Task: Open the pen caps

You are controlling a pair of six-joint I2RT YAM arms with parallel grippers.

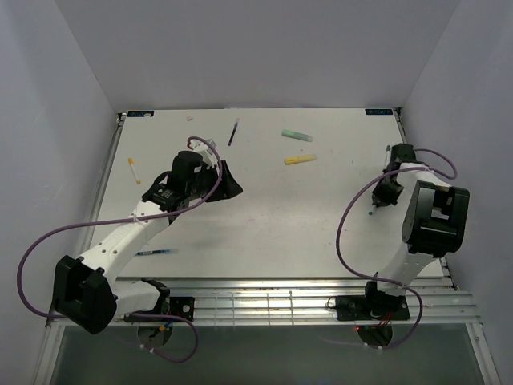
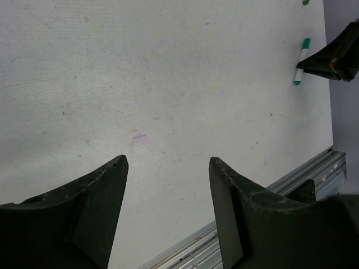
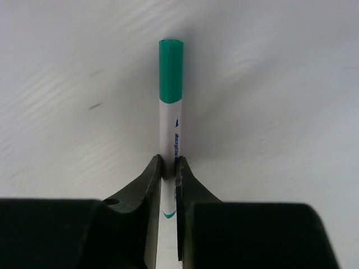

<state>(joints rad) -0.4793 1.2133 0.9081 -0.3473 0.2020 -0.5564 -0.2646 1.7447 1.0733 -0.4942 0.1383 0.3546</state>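
Note:
My right gripper (image 3: pixel 169 162) is shut on the white body of a pen (image 3: pixel 170 131) and holds it over the table's right side. The pen's dark teal cap (image 3: pixel 171 70) sticks out beyond the fingertips, still on. In the top view this gripper (image 1: pixel 385 192) is near the right edge, with the pen's end (image 1: pixel 372 211) poking out toward the front. My left gripper (image 1: pixel 228 183) is open and empty over the table's left middle; in the left wrist view (image 2: pixel 168 162) only bare table lies between its fingers. The teal pen (image 2: pixel 302 61) shows there far off.
A black pen (image 1: pixel 233 132), a pale green highlighter (image 1: pixel 296 135) and a yellow highlighter (image 1: pixel 300 160) lie at the back middle. A yellow pen (image 1: pixel 134 170) lies at the left edge. A blue pen (image 1: pixel 156 253) lies under the left arm. A metal rail (image 1: pixel 288 301) runs along the front.

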